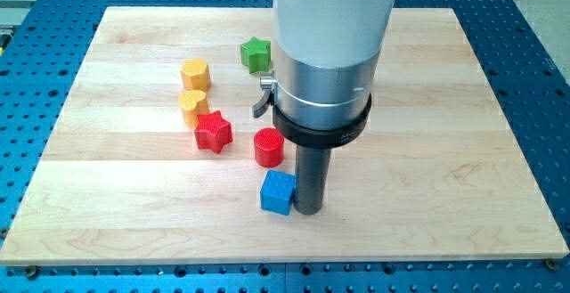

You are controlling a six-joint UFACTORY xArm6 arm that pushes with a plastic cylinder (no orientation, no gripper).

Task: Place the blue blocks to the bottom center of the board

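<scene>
A blue cube (277,192) lies on the wooden board (116,213), a little below the board's middle. My tip (308,209) stands right beside the cube, on its right side, touching or nearly touching it. The arm's wide silver and white body fills the view's top centre and hides the board behind it. I see only one blue block; any other is hidden or out of view.
A red cylinder (268,147) stands just above the blue cube. A red star (213,132), a yellow heart (193,106) and an orange-yellow hexagon (195,74) sit to the view's left. A green star (256,54) lies near the top.
</scene>
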